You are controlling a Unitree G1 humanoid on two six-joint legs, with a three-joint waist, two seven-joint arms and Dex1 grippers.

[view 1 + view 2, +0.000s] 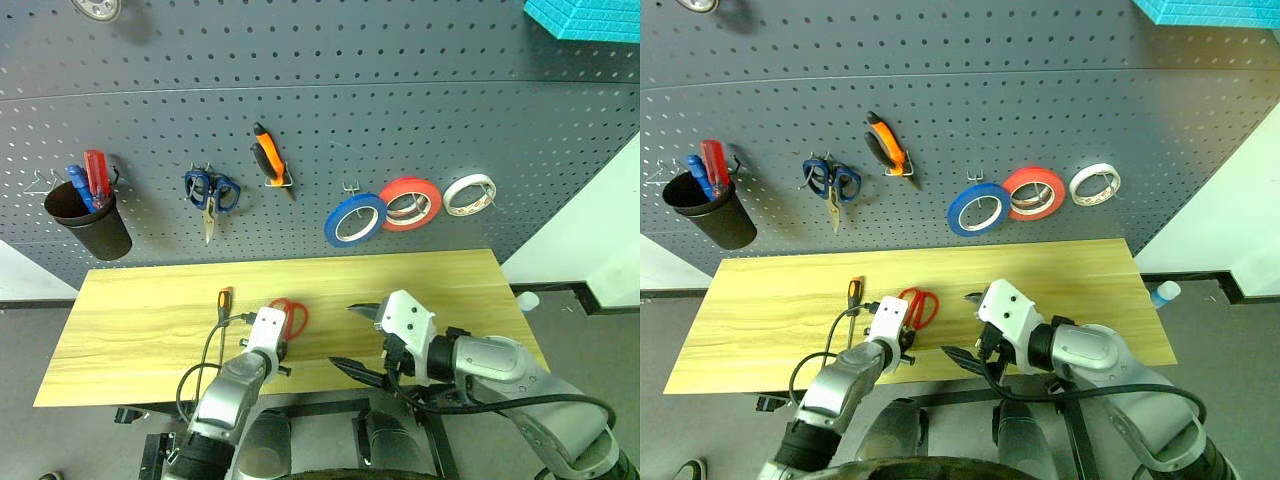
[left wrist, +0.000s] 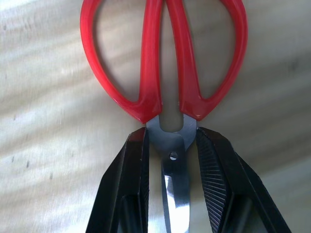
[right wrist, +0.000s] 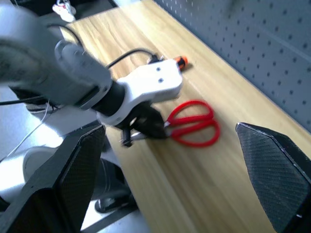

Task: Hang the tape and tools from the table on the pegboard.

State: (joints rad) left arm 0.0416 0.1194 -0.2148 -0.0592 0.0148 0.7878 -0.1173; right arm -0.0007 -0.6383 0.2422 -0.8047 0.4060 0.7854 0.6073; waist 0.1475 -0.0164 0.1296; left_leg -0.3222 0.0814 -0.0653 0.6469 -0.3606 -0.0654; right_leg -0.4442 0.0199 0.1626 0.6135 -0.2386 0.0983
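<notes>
Nearest me, my left gripper (image 2: 171,160) is clamped on the red-handled scissors (image 1: 292,316) at the pivot, blades between the fingers, handles flat on the table (image 1: 150,320). My right gripper (image 1: 362,340) hangs spread, holding nothing. The grip sits on smooth steel; I judge the scissors could swivel or slip when lifted. Screwdriver (image 1: 224,300) lies left. Far: pegboard (image 1: 330,130) with blue tape (image 1: 354,219) and pliers (image 1: 268,155) hung.

scissors (image 2: 165,73): glossy red plastic, shiny metal | table (image 1: 440,285): grained wood
</notes>
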